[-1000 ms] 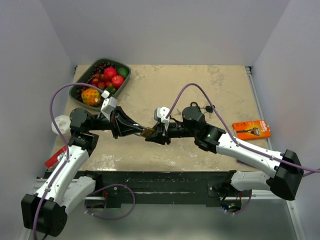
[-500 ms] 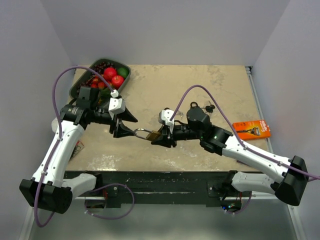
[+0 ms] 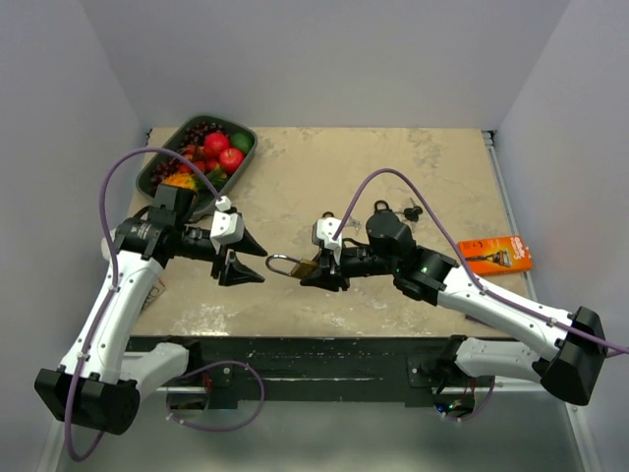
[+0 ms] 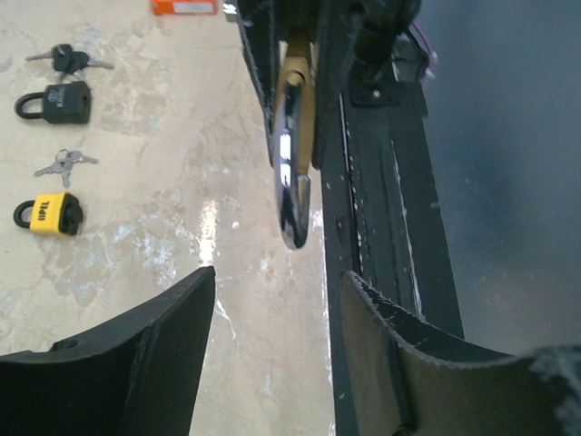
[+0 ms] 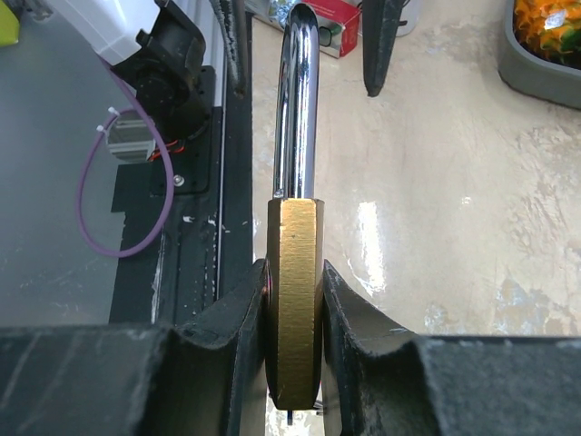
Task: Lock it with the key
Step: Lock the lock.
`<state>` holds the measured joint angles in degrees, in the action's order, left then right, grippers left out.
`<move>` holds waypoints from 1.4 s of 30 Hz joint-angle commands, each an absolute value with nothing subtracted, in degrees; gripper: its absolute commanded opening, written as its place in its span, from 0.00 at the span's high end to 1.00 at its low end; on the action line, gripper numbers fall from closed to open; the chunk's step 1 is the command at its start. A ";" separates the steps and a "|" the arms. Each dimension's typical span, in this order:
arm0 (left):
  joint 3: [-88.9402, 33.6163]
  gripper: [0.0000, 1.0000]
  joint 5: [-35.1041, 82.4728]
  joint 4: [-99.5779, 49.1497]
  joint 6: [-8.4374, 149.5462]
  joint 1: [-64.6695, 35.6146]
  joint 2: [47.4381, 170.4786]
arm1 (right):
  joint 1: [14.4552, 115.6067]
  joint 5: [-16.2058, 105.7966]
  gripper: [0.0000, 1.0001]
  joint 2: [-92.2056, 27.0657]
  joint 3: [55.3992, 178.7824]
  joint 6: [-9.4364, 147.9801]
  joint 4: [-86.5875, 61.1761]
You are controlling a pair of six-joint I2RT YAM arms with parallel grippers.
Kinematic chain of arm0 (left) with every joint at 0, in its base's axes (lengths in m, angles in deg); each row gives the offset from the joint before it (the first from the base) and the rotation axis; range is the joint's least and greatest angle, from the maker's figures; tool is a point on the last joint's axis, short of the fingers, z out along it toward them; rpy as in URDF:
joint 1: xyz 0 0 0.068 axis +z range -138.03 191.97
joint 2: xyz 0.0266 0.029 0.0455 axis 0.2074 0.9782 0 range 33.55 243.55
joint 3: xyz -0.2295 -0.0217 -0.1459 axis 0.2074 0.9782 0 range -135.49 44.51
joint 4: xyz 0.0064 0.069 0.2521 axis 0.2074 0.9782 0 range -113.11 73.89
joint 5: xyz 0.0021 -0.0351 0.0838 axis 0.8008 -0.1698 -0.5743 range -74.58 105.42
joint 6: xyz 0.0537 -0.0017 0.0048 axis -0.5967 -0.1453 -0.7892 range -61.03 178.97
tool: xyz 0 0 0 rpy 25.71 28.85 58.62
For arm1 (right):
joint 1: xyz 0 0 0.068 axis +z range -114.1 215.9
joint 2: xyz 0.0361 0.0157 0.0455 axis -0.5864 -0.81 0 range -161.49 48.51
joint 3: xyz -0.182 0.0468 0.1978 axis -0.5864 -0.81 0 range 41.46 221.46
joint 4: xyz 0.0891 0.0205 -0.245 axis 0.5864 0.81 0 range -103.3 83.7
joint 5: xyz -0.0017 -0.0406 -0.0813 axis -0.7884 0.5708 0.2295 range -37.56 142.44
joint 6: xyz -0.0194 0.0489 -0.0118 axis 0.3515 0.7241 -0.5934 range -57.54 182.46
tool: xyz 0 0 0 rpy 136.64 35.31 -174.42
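Right hand [image 3: 313,271] clamps the body of the brass padlock [image 5: 293,300] between its fingers, held above the surface [image 3: 393,162] near the front edge. The steel shackle [image 5: 297,109] points toward the left hand [image 3: 257,264]. Left hand's jaws stand wide, holding nothing, just clear of the shackle tip. Left wrist view: black padlock [image 4: 59,102], silver keys [image 4: 59,163] and yellow padlock [image 4: 50,214] lie on the surface, well apart from the held lock.
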<state>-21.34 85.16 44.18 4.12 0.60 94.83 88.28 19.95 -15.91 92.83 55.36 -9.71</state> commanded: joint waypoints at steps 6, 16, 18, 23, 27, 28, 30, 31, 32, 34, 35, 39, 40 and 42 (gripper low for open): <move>-14.03 0.48 87.93 15.03 33.31 -3.05 88.57 | 88.20 18.60 1.00 -13.89 94.98 53.76 -14.36; -14.56 0.85 88.28 21.45 25.32 -4.64 89.89 | 88.20 17.37 1.00 -13.45 95.42 54.19 -14.97; -14.56 0.86 88.46 22.33 24.61 -5.16 90.07 | 88.20 17.19 1.00 -13.80 95.68 54.37 -15.06; -14.38 1.00 88.55 20.84 26.54 -7.53 90.42 | 88.29 17.11 1.00 -14.94 96.30 53.93 -15.94; -12.28 1.00 88.29 12.78 32.33 -9.56 89.98 | 88.72 15.61 1.00 -15.82 97.09 53.67 -17.78; -11.66 1.00 87.50 10.92 35.22 -10.00 89.28 | 88.90 15.18 1.00 -15.91 97.44 53.76 -18.13; -9.64 1.00 86.79 6.10 37.52 -11.05 88.49 | 89.60 14.03 1.00 -16.18 98.23 54.54 -18.40; -9.11 1.00 86.27 5.03 39.01 -11.49 88.05 | 89.69 13.68 1.00 -16.09 98.50 54.81 -18.92; -8.41 1.00 86.09 4.58 39.02 -12.28 87.96 | 89.78 13.42 1.00 -15.91 98.67 55.07 -19.36; -7.79 1.00 85.74 4.75 38.67 -13.07 88.31 | 89.87 13.06 1.00 -15.74 99.02 55.78 -20.15; -7.27 1.00 85.74 4.92 38.50 -13.86 88.31 | 89.87 13.15 1.00 -15.74 99.20 55.86 -20.24; -4.37 1.00 85.74 0.21 42.09 -16.15 88.05 | 90.13 13.06 1.00 -15.83 99.46 56.48 -22.61; -3.66 1.00 85.65 -1.12 44.27 -17.46 87.87 | 90.31 13.06 1.00 -16.17 99.73 56.39 -23.49; -1.55 1.00 85.04 -4.72 46.22 -19.05 87.61 | 91.01 12.97 1.00 -16.35 100.69 56.04 -24.02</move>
